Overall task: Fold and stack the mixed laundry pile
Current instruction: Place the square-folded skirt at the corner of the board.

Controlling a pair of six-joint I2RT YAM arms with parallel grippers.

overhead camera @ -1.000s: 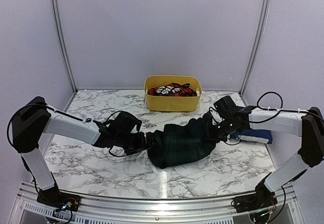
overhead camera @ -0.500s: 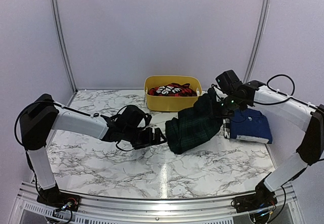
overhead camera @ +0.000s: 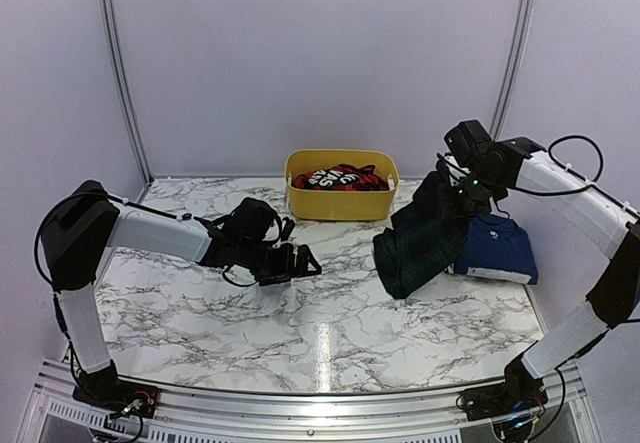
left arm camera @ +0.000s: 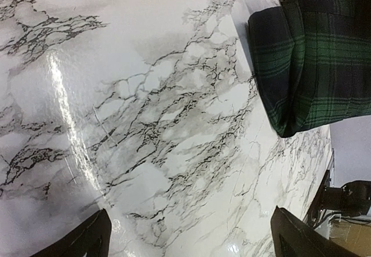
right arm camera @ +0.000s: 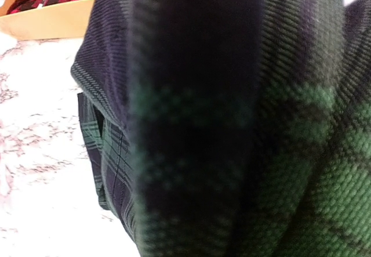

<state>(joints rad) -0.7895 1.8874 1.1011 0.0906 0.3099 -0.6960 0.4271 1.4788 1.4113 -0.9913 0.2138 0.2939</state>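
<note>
My right gripper (overhead camera: 450, 188) is shut on the dark green-navy tartan garment (overhead camera: 422, 243) and holds it up, hanging beside the folded plain navy blue garment (overhead camera: 497, 245) on the table at the right. The tartan cloth fills the right wrist view (right arm camera: 232, 123) and hides the fingers. It also shows at the top right of the left wrist view (left arm camera: 313, 54). My left gripper (overhead camera: 300, 261) is open and empty, low over the marble table left of centre. The red-and-black checked garment (overhead camera: 343, 177) with white label lies in the yellow tub (overhead camera: 340, 201).
The yellow tub stands at the back centre of the marble table (overhead camera: 200, 313); its edge shows in the right wrist view (right arm camera: 46, 19). Purple walls close in the back and sides. A metal rail (overhead camera: 320, 403) runs along the near edge.
My right gripper has lifted the tartan garment off the table centre and carried it right and up, toward the navy garment. My left gripper has let go of it and stays left of centre, open.
</note>
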